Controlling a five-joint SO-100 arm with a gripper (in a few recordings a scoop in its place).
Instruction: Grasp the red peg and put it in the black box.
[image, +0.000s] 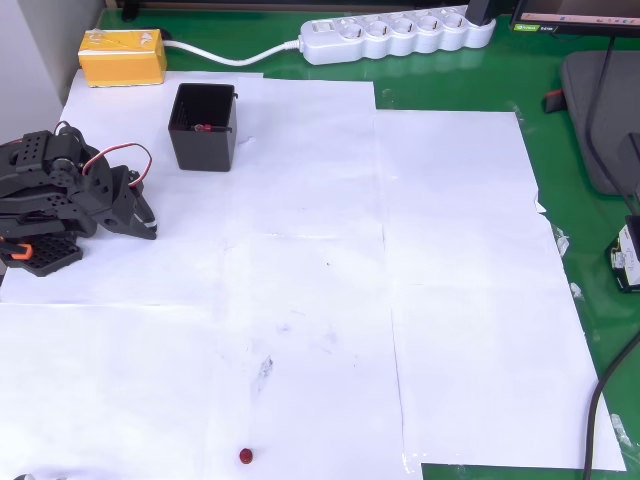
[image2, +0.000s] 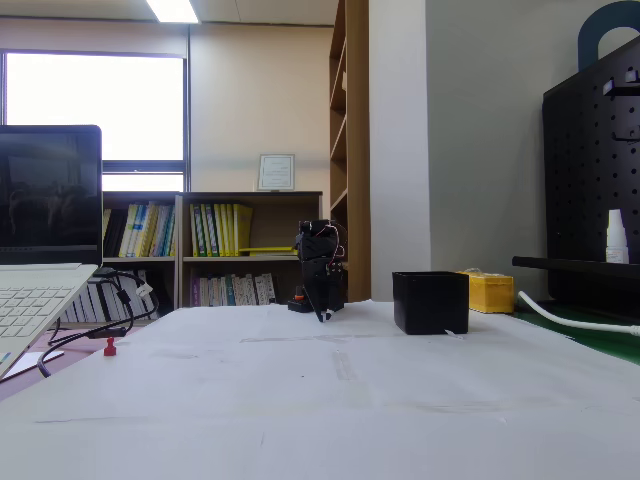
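The red peg (image: 246, 456) lies on the white paper near the picture's bottom edge in the overhead view. In the fixed view the red peg (image2: 110, 347) stands at the far left. The black box (image: 203, 155) stands upright at the upper left, with a small red thing inside (image: 203, 128). The fixed view has the black box (image2: 431, 302) right of centre. My gripper (image: 146, 225) rests folded at the left edge, just below and left of the box and far from the peg. Its jaws look shut and hold nothing. In the fixed view the gripper (image2: 321, 314) points down at the table.
A yellow block (image: 122, 57) and a white power strip (image: 395, 35) lie along the back edge. A monitor stand (image: 600, 120) and cables occupy the right side. A laptop (image2: 40, 260) stands at the left in the fixed view. White paper sheets (image: 450, 300) cover the green mat.
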